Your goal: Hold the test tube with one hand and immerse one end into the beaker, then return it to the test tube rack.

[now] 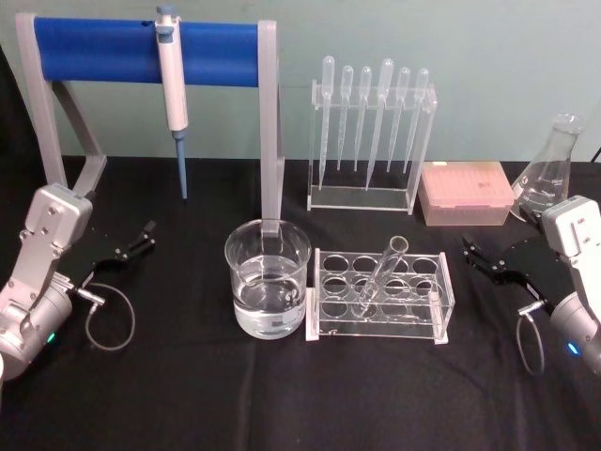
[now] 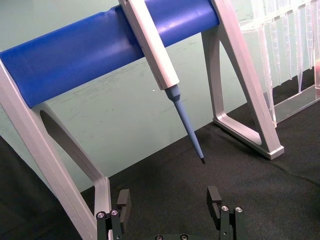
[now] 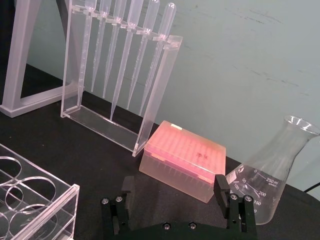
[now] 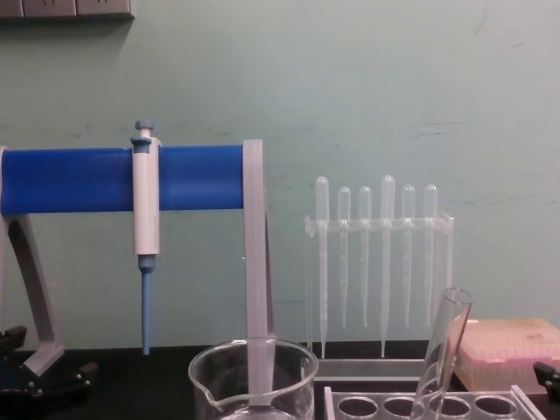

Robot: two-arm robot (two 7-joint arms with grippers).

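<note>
Black cloth covers the table (image 1: 282, 395), and a pale green wall (image 4: 394, 79) stands behind it. The long, thin, clear glass test tube (image 1: 380, 274) leans tilted in a hole of the clear plastic rack (image 1: 427, 324), just beside the wide glass beaker (image 1: 268, 282) that holds some clear liquid. The left tool (image 1: 136, 240) and the right tool (image 1: 481, 256) are at the two sides of the table, both with fingers spread apart and empty.

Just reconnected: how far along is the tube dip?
Tube leans in the rack, beaker beside it. Left gripper and right gripper sit open and empty at the sides. Nothing in hand; whether the dip is done or ahead can't be told.
</note>
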